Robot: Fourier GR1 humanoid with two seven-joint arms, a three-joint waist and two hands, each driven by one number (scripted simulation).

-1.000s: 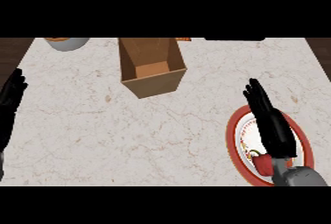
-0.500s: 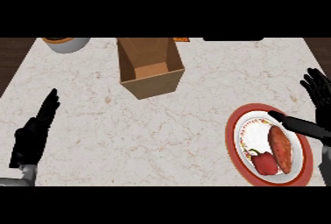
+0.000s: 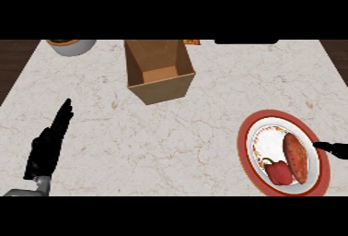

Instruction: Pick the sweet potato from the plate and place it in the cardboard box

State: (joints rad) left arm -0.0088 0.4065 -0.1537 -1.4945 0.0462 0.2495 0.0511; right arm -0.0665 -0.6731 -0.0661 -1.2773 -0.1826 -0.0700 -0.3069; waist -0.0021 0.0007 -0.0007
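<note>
A reddish-brown sweet potato (image 3: pixel 296 157) lies lengthwise on the right side of a red-rimmed white plate (image 3: pixel 249 156) at the lower right of the counter. Beside it on the plate sits a red bell pepper (image 3: pixel 277 170). The open cardboard box (image 3: pixel 158 70) stands at the back centre, nothing visible inside. Only a fingertip of my right hand (image 3: pixel 334 149) shows at the right edge, just right of the sweet potato and apart from it. My left hand (image 3: pixel 49 141) rests open at the lower left, fingers straight and pointing up the counter.
A grey bowl (image 3: pixel 71 46) with an orange rim sits at the back left corner. An orange object (image 3: pixel 192 42) peeks out behind the box. Dark floor shows past the counter's left and right edges.
My right hand has pulled off to the right, off the plate, leaving the sweet potato and pepper uncovered. My left hand has shifted slightly inward at the lower left.
</note>
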